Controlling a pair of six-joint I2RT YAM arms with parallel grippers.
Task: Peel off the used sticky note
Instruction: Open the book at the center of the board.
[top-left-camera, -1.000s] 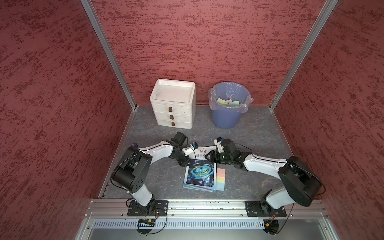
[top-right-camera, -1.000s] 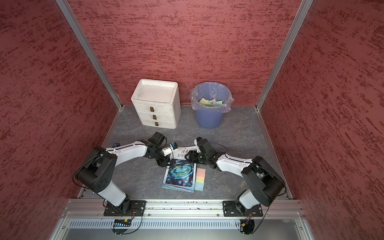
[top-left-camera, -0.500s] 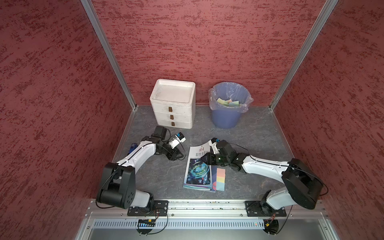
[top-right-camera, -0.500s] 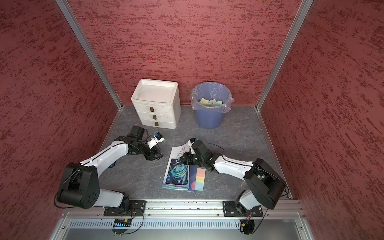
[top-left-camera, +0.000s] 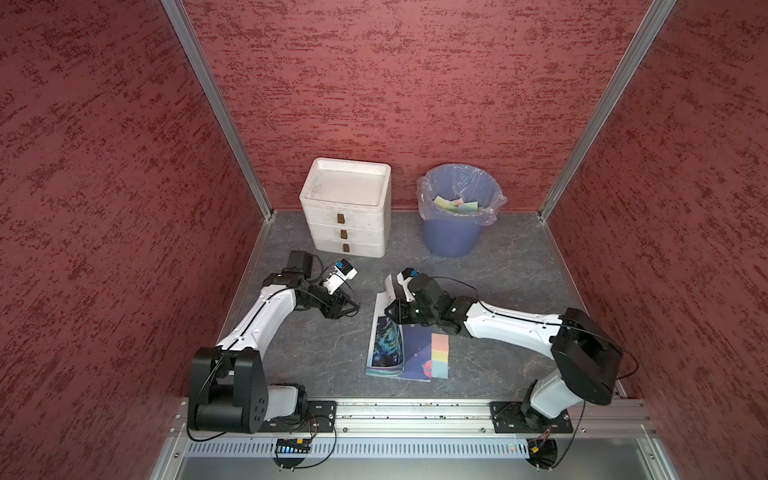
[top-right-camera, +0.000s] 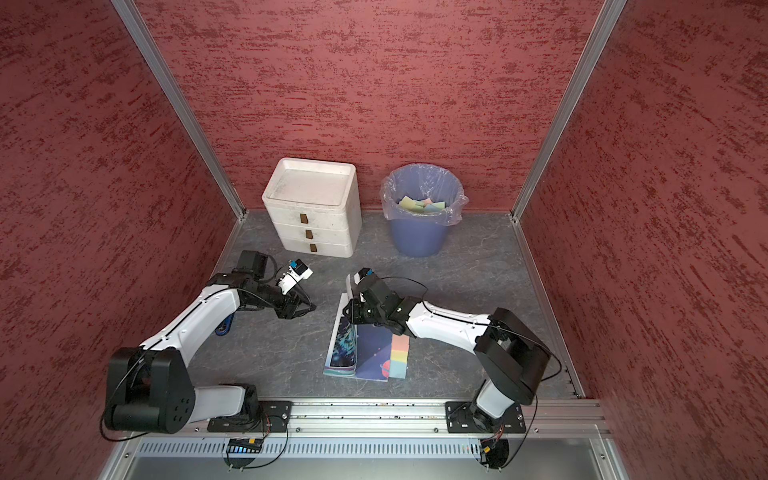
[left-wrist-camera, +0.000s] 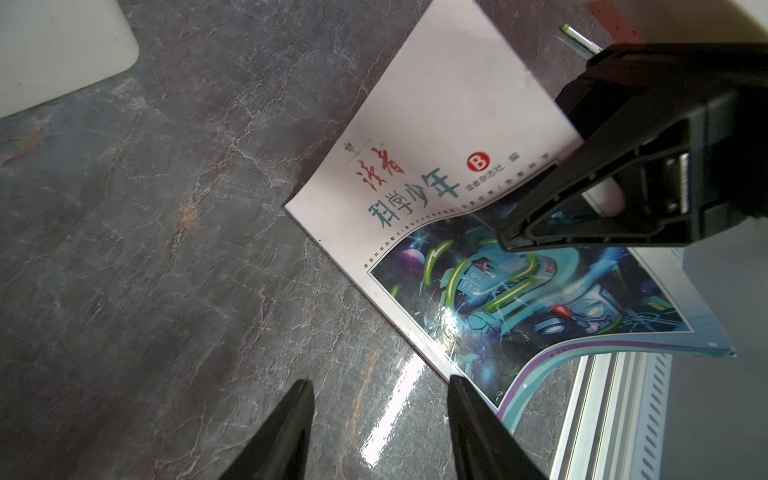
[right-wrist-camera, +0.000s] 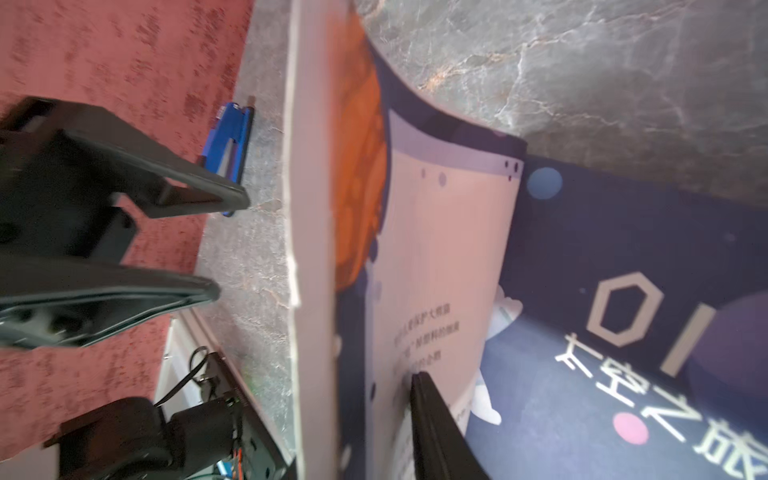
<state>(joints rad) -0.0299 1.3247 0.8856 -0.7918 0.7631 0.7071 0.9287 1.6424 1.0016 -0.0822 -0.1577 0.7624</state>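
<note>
Your right end effector (top-left-camera: 389, 311) has just pinched the magazine cover (top-left-camera: 387, 338) and lifted it. The sticky notes (top-left-camera: 440, 356) on the page beneath, near the table's front edge, are now free to peel. Your left end effector (top-left-camera: 352, 308) has backed off, jaws apart and empty.

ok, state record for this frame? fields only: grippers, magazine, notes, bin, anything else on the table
left gripper: open, empty, over bare table beside the magazine
right gripper: appears closed on the cover, holding it lifted and curled
magazine: flat on table, inner page exposed
sticky notes: colored strip on the inner page's outer edge; neither gripper touches it
bin: blue, plastic-lined, by back wall, contains discarded notes
drawer unit: white, three drawers shut, beside bin
stapler: blue, on table under left arm
</note>
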